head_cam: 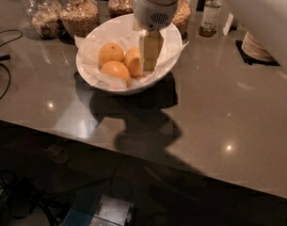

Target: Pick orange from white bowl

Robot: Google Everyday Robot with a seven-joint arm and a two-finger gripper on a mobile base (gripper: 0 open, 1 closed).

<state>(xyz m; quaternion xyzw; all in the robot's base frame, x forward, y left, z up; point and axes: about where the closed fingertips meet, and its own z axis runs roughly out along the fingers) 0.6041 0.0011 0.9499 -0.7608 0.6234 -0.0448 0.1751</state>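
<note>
The white bowl [173, 55] stands on the grey table, lined with crumpled white paper, and holds three oranges. One orange [132, 61] lies at the right of the group, with a second [110, 53] at the back left and a third [115, 71] in front. My gripper [150, 55] hangs from the white wrist above and reaches down into the bowl, right against the right side of the right-hand orange. It partly hides that orange.
Glass jars of grain [80, 16] and a small bottle [210, 16] line the back of the table [227, 107]. A stack of white plates [258, 46] sits at the right on a dark mat. Cables [4, 60] lie at the left edge. My white arm fills the top right.
</note>
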